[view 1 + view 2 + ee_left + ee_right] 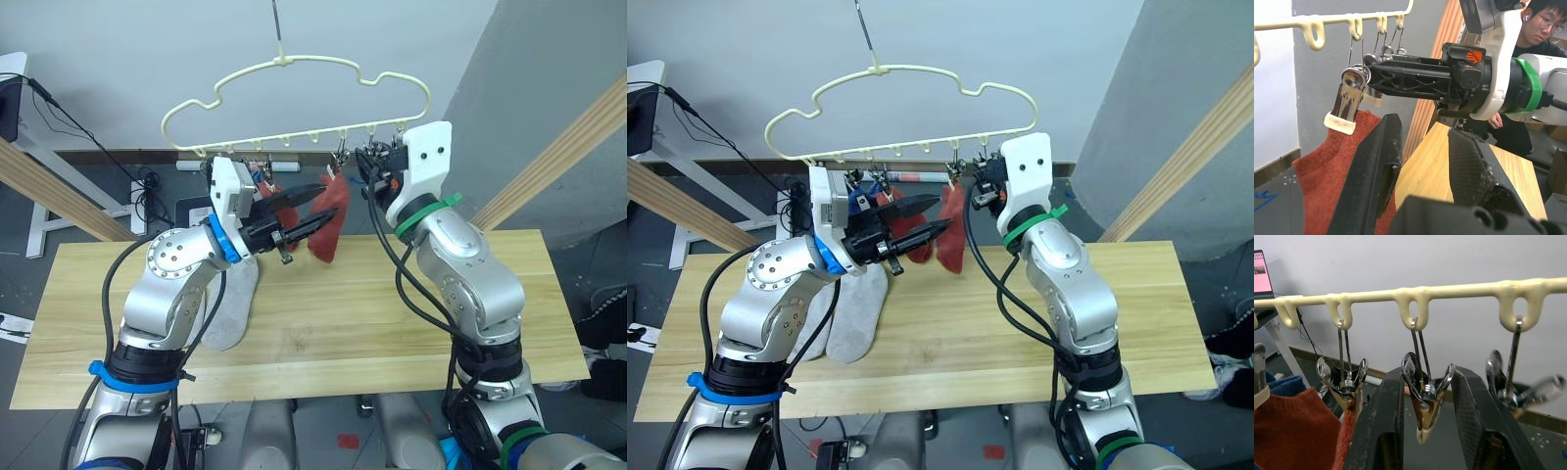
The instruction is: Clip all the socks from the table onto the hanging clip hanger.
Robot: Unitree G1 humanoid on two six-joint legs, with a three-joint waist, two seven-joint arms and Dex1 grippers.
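Socks (940, 230): two red clipped, two grey on table (960, 323); both grippers (921, 217) (1422, 396) parted, empty.

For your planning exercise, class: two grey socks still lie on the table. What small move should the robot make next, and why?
Probably close the right tool on the free clip. The left tool is open and empty beside the hung red sock, while the right tool brackets a free clip on the hanger, ready to pinch it open.

You can't see the blue socks (858, 200) fully; the left gripper (926, 217) hides them, and 1 clip (1528, 390) is blurred.
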